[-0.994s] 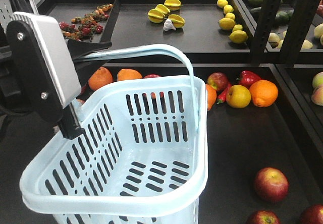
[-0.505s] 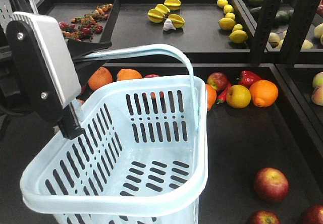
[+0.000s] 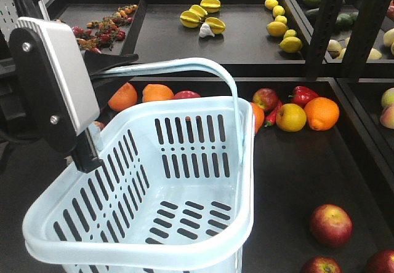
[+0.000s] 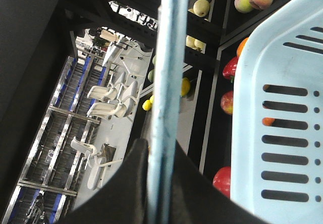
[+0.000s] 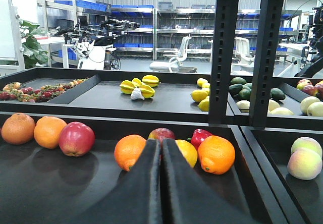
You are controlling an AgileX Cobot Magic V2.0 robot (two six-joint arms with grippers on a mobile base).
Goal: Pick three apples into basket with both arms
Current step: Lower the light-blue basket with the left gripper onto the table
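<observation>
Nearest, the basket (image 3: 248, 181) is hanging tilted in the air at the left of the front view, its slotted bottom showing bare, so no fruit is sitting inside. Compared with half a second ago it is dipping a little lower and swinging slightly, its far wall dropping enough to uncover more of the red apple behind it (image 3: 186, 94). Just to its right, low on the black shelf (image 3: 289, 174), the three apples (image 3: 330, 225) are lying close together and well apart from the basket, two of them cut by the picture's edge. The left claw (image 4: 160, 173) is pinching the hoop handle (image 3: 184, 66), its black fingers closing on either side of the pale blue bar in the wrist view, and so carrying the whole basket. The right claw (image 5: 160, 183) is hovering low over the shelf with its fingers pressed together and nothing between them, pointing at the row of fruit beyond: an orange (image 5: 130, 152), a yellow apple (image 5: 186, 152) and a red pepper (image 5: 201, 135). Farther back, yellow starfruit (image 3: 203, 16) and lemons (image 3: 280, 24) are resting on the rear tray. Judging from this, the small shift means the left arm is only settling the basket into place; picking is not yet beginning, and the right claw needs to spread before taking an apple.
</observation>
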